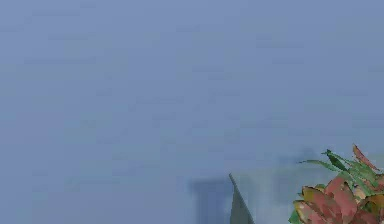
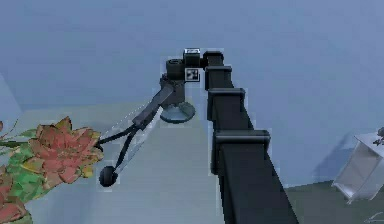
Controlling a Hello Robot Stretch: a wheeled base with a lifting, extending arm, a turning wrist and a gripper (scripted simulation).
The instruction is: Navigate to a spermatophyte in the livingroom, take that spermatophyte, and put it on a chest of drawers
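A smooth blue-grey wall (image 1: 150, 90) spreads flat and bare behind everything. Below it in the arm side view lies a pale flat top (image 2: 170, 190), matte, with straight edges. My arm (image 2: 240, 150) crosses this top's right edge as a dark square bar in stepped, boxy segments. The plant (image 2: 62, 150) sits at the top's left edge, with broad pointed leaves, salmon-red with green edges, spread like a rosette; in the forward view it shows at the bottom right corner. Beyond the top's right edge stands a pale angular box (image 2: 360, 168). My gripper (image 2: 103, 160) reaches two thin dark fingers toward the leaves, one ending in a round pad. I cannot tell whether it holds anything.
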